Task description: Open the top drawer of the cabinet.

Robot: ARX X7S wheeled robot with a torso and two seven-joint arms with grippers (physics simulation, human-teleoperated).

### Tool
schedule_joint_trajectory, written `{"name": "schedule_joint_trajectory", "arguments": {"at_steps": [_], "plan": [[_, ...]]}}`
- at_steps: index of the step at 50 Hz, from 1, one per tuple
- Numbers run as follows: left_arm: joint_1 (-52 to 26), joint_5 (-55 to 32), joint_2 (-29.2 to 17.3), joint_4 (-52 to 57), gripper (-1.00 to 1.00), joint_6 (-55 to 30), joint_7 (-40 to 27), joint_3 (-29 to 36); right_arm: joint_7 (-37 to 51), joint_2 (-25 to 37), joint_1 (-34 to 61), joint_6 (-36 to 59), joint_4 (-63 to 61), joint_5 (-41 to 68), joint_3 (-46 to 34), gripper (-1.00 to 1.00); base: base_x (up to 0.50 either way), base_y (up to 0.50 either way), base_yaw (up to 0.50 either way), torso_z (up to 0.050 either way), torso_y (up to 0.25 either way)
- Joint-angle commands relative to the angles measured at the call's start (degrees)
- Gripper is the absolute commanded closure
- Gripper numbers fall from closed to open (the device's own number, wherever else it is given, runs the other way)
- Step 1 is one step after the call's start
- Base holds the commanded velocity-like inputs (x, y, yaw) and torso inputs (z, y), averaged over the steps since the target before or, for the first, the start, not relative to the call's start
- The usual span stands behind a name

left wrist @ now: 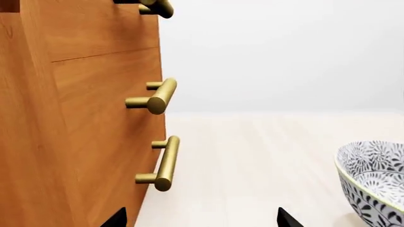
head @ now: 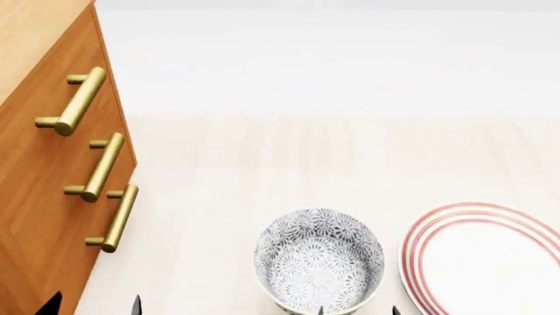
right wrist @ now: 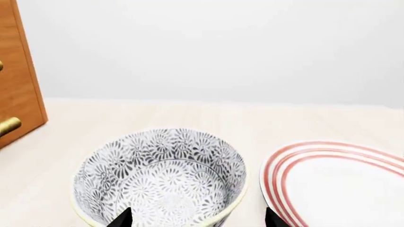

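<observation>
Cabinet (head: 39, 190), left of head frame: orange-brown wood with visible grain, lighter tan top face at upper left corner. Three bar handles: brass-gold, slight sheen; top drawer (head: 48, 85) same orange-brown as lower two. Bowl (head: 319, 262), bottom centre of head frame: white with dense dark grey floral print inside and out, pale yellowish rim. Plate (head: 490, 262), lower right: white, concentric red rings near edge. Tabletop (head: 306, 157): pale cream wood. Fingertips (right wrist: 123, 218): black.

No text, label, brand or number can be read anywhere.
</observation>
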Motion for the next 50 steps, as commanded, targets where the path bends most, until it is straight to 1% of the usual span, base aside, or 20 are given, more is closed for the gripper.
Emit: {"name": "schedule_joint_trajectory", "arguments": {"at_steps": [1, 4, 5, 9, 12, 13, 14, 15, 21, 22, 27, 31, 38, 43, 50], "plan": [[-1.50, 6.37, -2.29, 3.06, -1.00, -6.63, -1.53, 3.69, 0.57, 0.23, 0.17, 0.42, 0.21, 0.22, -0.27, -1.00, 0.00, 0.00, 0.00, 0.000, 0.000], [-2.75, 8.16, -3.31, 4.86, -1.00, -10.57, -1.08, 5.08, 0.64, 0.28, 0.24, 0.44, 0.28, 0.33, -0.33, -1.00, 0.00, 0.00, 0.00, 0.000, 0.000], [-4.11, 11.21, -3.82, 4.68, -1.00, -12.37, -1.89, 6.37, 0.71, 0.33, 0.21, 0.59, 0.11, 0.41, -0.31, -1.00, 0.00, 0.00, 0.00, 0.000, 0.000], [-8.10, 16.28, -4.86, 5.28, -1.00, -19.24, -1.68, 9.08, 0.89, 0.40, 0.31, 0.89, 0.16, 0.64, -0.31, -1.00, 0.00, 0.00, 0.00, 0.000, 0.000], [-10.04, 18.26, -5.27, 4.99, -1.00, -21.52, -0.89, 10.76, 1.06, 0.50, 0.31, 1.31, -0.22, 0.81, -0.34, -1.00, 0.00, 0.00, 0.00, 0.000, 0.000], [-10.91, 18.93, -5.62, 5.44, -1.00, -23.37, 0.44, 11.86, 1.02, 0.44, 0.46, 1.01, 0.28, 0.82, -0.35, -1.00, 0.00, 0.00, 0.00, 0.000, 0.000], [-11.19, 18.67, -5.57, 5.54, -1.00, -23.33, 0.66, 11.78, 1.06, 0.45, 0.47, 0.97, 0.38, 0.84, -0.35, -1.00, 0.00, 0.00, 0.00, 0.000, 0.000], [-12.78, 20.31, -5.73, 5.96, -1.00, -25.43, 0.97, 12.72, 1.12, 0.48, 0.45, 1.12, 0.27, 0.91, -0.36, -1.00, 0.00, 0.00, 0.00, 0.000, 0.000], [-16.36, 23.74, -6.30, 7.94, -1.00, -31.07, 3.26, 15.47, 1.29, 0.54, 0.55, 0.92, 0.72, 1.01, -0.49, -1.00, 0.00, 0.00, 0.00, 0.000, 0.000], [-17.48, 25.48, -6.63, 8.26, -1.00, -32.55, 3.42, 16.49, 1.31, 0.56, 0.54, 0.97, 0.71, 1.05, -0.52, -1.00, 0.00, 0.00, 0.00, 0.000, 0.000], [-19.43, 28.88, -7.58, 9.47, -1.00, -36.15, 5.12, 19.37, 1.51, 0.68, 0.49, 1.16, 0.60, 1.14, -0.68, -1.00, 0.00, 0.00, 0.00, 0.000, 0.000], [-21.60, 34.37, -8.82, 9.35, -1.00, -38.77, 6.30, 24.30, 1.61, 0.75, 0.54, 1.15, 0.68, 1.21, -0.79, -1.00, 0.00, 0.00, 0.00, 0.000, 0.000], [-24.02, 35.61, -8.74, 9.45, -1.00, -41.62, 7.48, 24.32, 1.71, 0.84, 0.63, 1.07, 1.02, 1.36, -1.03, -1.00, 0.00, 0.00, 0.00, 0.000, 0.000], [-27.51, 41.35, -10.10, 9.64, -1.00, -43.78, 8.10, 28.14, 1.84, 1.00, 0.56, 1.41, 0.69, 1.55, -1.18, -1.00, 0.00, 0.00, 0.00, 0.000, 0.000], [-29.24, 45.24, -11.21, 9.56, -1.00, -45.55, 9.37, 31.19, 1.86, 1.07, 0.71, 1.14, 1.23, 1.61, -1.38, -1.00, 0.00, 0.00, 0.00, 0.000, 0.000]]}}
